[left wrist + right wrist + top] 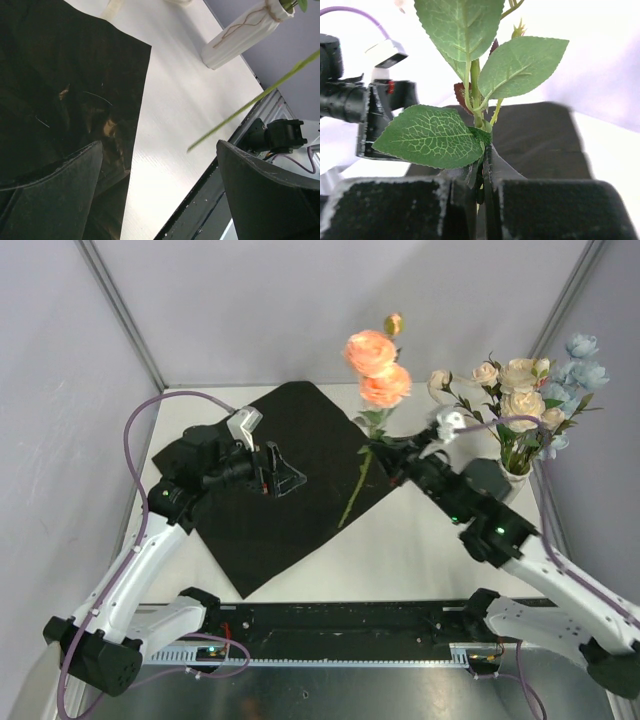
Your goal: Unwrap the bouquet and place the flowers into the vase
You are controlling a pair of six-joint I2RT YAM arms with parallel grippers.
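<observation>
Left gripper (pixel 288 478) gapes wide, holding nothing, over the one black sheet (pixel 280 540). Right gripper (pixel 385 455) is clamped tight on a single stem (pixel 352 495), with two peach blooms (pixel 371 351) and one bud (pixel 393 324). Far right stands one vase (pixel 514 481), with cream and blue flowers (pixel 522 390) inside it.

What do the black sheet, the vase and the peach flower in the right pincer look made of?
Black sheet: thin paper or film, slightly glossy; it shows creases and glints.
Vase: matt cream-white, probably ceramic or plastic, with brown twine tied round its neck.
Peach flower, clamped in the right pincer: likely artificial; its leaves look like fabric with printed veins.
</observation>
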